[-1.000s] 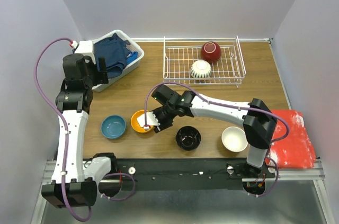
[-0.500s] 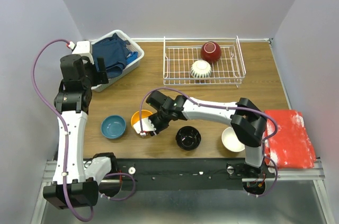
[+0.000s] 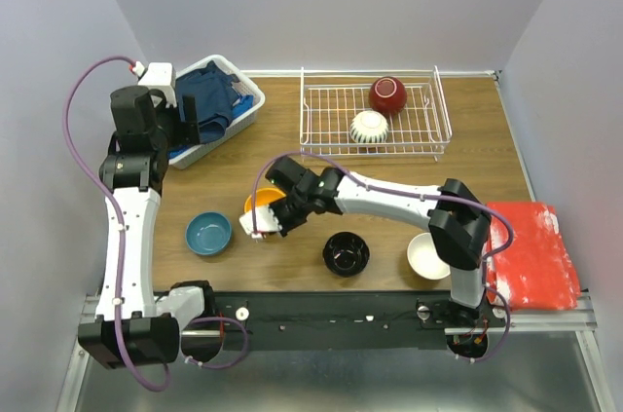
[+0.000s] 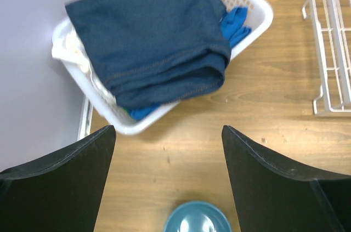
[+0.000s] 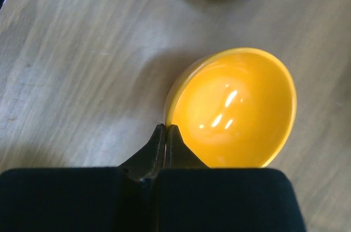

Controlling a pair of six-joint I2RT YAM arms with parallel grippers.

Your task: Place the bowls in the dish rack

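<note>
Four bowls (image 3: pixel 346 253) wait unloaded. Leftmost, the left gripper (image 4: pixel 168 130) hangs empty, fingers wide apart, by a white plastic basket (image 4: pixel 137 126) of blue cloth. A round teal-blue bowl (image 3: pixel 209 233) rests on the wooden surface (image 3: pixel 243 164). Beside it, the fingers of the right gripper (image 5: pixel 165 128) pinch the rim of a glossy orange bowl (image 5: pixel 236 111). Pickup looks in hand; next it needs carrying rightward into the white wire dish rack (image 3: pixel 331 112).

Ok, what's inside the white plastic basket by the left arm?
A folded dark blue cloth fills the basket, with brighter blue fabric and something white peeking out. Anything beneath the cloth is covered.
</note>
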